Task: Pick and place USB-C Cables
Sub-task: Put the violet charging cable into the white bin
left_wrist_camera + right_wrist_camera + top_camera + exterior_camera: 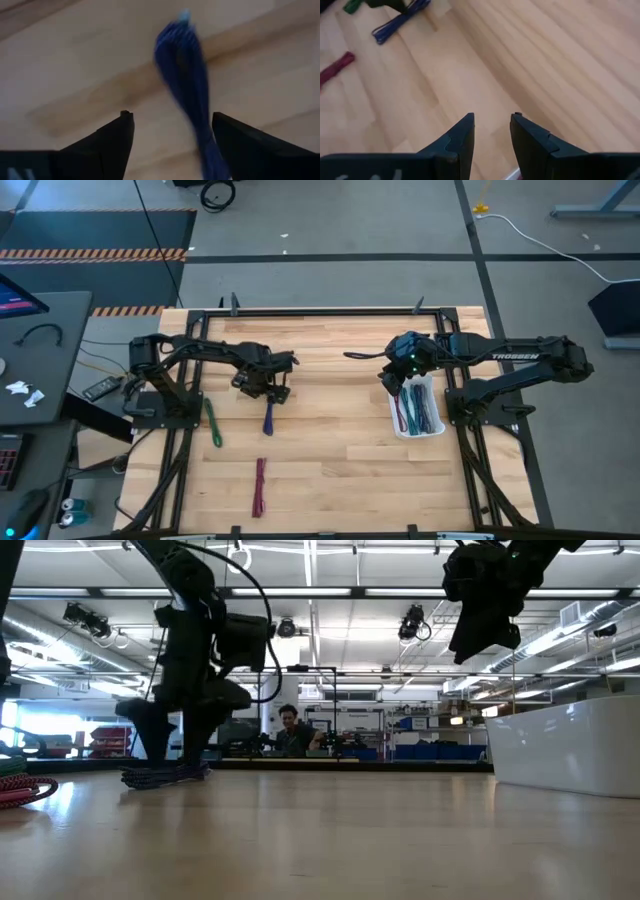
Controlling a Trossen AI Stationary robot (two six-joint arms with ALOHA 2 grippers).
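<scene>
A blue cable bundle lies flat on the wooden table, left of centre. My left gripper hangs low over its far end, open, with one finger on each side of the bundle; whether a finger touches it I cannot tell. A green bundle lies to its left and a maroon one nearer the near edge. My right gripper hovers high at the far left corner of a white bin that holds several coloured bundles. Its fingers are slightly apart with nothing between them.
The white bin stands on the table's right side, beside the right arm's base. A black frame runs along the table's far edge. Bare wood lies between the blue bundle and the bin. A person sits in the room far behind the table.
</scene>
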